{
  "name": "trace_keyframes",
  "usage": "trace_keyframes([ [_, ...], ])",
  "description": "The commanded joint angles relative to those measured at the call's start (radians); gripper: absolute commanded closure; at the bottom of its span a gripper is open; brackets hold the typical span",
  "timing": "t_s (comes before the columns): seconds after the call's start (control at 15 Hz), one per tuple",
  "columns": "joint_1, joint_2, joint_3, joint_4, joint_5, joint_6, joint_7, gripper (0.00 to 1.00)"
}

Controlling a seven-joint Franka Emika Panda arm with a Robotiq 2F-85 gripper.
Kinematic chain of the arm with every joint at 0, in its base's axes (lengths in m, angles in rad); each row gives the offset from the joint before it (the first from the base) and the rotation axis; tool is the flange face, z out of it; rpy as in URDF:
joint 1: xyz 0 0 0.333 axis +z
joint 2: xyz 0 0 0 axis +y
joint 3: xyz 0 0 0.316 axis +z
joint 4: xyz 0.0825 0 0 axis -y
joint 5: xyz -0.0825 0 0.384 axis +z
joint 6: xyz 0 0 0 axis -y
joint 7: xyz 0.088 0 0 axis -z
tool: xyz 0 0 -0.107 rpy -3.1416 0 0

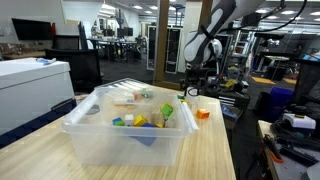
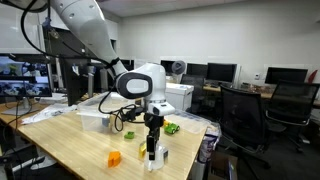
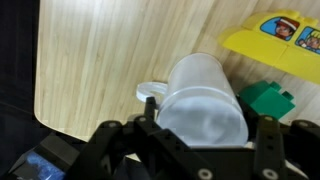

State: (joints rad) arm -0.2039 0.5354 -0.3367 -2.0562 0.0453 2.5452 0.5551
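Surface finishes noted.
Matt frosted plastic cup (image 3: 205, 100); smooth pale wood-grain table (image 3: 100, 50); glossy green plastic block (image 3: 268, 98); translucent plastic bin (image 1: 130, 140).

Wrist view: I count one white cup (image 3: 200, 100), one green block (image 3: 265, 98), one yellow picture piece (image 3: 280, 40). Exterior view: one orange block (image 2: 114, 157), one clear bin (image 1: 100, 145), one bench (image 1: 212, 150).

Clear bin (image 1: 120, 145) and loose blocks on a wooden table (image 1: 215, 150)
An orange block (image 1: 204, 114) lies at the bin's three o'clock. In the wrist view, a yellow piece (image 3: 280, 45) sits at twelve o'clock from a green block (image 3: 266, 98).
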Motion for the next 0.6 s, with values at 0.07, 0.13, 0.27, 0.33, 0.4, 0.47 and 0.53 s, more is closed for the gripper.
trace_keyframes([
  [0.07, 0.017, -0.131, -0.005, -0.058, 0.019, 0.005, -0.018, 0.49],
  [0.13, 0.027, -0.199, -0.001, -0.077, 0.018, 0.008, -0.020, 0.49],
  [0.27, 0.033, -0.250, 0.007, -0.084, 0.017, 0.012, -0.022, 0.49],
  [0.33, 0.036, -0.281, 0.013, -0.089, 0.017, 0.014, -0.024, 0.49],
  [0.4, 0.043, -0.344, 0.026, -0.105, 0.016, 0.022, -0.026, 0.49],
  [0.47, 0.046, -0.377, 0.038, -0.115, 0.019, 0.025, -0.033, 0.49],
  [0.53, 0.051, -0.409, 0.051, -0.129, 0.015, 0.032, -0.034, 0.49],
])
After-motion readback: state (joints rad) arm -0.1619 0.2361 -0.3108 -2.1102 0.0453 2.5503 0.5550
